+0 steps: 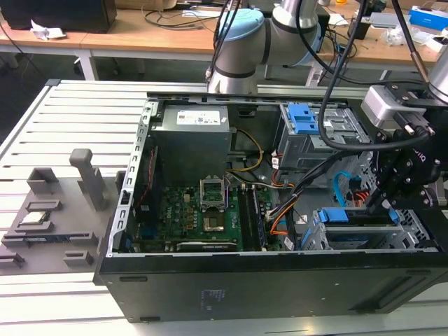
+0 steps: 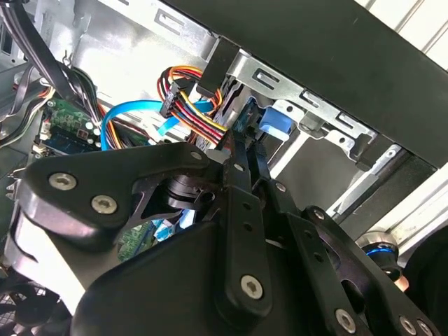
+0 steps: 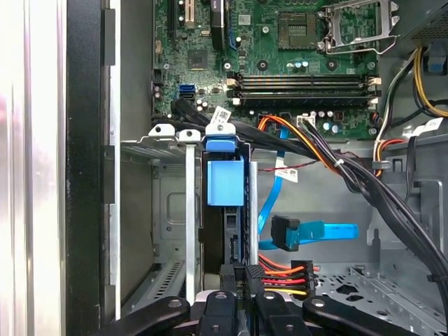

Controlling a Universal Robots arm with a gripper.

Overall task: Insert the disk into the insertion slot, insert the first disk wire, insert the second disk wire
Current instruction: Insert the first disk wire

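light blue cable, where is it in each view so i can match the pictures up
Exterior view: the light blue cable curves at the exterior view's right, close by the blue carrier.
Second wrist view: the cable loops past the green board, coloured wires between it and the carrier.
First wrist view: the cable hangs beside the carrier, ending in a dark plug.
Shared landmark: the blue carrier.

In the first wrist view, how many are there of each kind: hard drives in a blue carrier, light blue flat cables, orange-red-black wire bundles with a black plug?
Silver hard drive in blue plastic carrier: 1
Flat light blue cable with dark plug: 1
Orange, red and black wire bundle with flat black plug: 1
Total: 3
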